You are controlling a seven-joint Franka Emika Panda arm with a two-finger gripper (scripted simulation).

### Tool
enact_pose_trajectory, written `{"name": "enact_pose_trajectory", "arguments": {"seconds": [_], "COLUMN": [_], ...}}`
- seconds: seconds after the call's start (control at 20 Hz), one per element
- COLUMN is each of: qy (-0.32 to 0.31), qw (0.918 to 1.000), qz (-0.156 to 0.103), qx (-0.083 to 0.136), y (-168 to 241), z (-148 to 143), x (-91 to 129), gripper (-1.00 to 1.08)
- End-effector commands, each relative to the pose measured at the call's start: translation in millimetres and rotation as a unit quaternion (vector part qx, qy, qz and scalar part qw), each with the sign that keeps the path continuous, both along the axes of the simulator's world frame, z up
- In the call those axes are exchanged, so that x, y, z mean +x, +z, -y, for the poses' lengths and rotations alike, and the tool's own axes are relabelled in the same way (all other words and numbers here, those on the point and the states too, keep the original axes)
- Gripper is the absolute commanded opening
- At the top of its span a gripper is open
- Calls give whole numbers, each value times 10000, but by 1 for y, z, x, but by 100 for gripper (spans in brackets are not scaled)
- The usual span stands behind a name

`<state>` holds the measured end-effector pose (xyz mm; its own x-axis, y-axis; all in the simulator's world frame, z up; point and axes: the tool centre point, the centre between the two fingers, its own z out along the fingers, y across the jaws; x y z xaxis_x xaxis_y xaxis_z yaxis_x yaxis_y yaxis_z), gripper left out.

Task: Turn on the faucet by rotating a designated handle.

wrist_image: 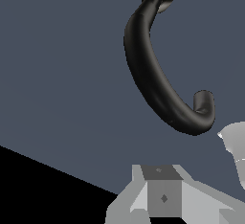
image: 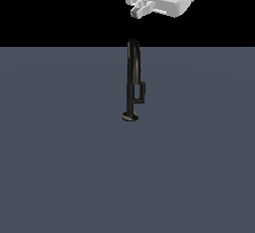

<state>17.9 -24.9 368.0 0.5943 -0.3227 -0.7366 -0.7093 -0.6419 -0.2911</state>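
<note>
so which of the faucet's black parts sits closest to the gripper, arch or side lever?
The top of the glossy black arched tube, directly below the white gripper. The short black bar-shaped lever hangs lower, beside the tube on the exterior view's right.

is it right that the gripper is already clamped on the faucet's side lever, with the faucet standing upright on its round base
Not quite. In the exterior view the gripper hangs above the faucet, clear of it and not touching the handle. The rest holds: the faucet stands upright on its round base.
</note>
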Motion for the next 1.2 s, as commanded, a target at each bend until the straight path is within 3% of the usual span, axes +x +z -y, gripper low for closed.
{"name": "enact_pose_trajectory", "arguments": {"seconds": [0.0,0.3,0.55,0.8,1.15], "qy": [-193,-676,-1107,-1573,-2177], "qw": [9994,9933,9820,9636,9296], "qz": [-196,-683,-1115,-1580,-2177], "qx": [187,644,1048,1479,2026], "y": [-13,-47,-80,-118,-172], "z": [4,13,21,27,33], "x": [12,38,57,75,91], "gripper": [-100,-100,-100,-100,-100]}}
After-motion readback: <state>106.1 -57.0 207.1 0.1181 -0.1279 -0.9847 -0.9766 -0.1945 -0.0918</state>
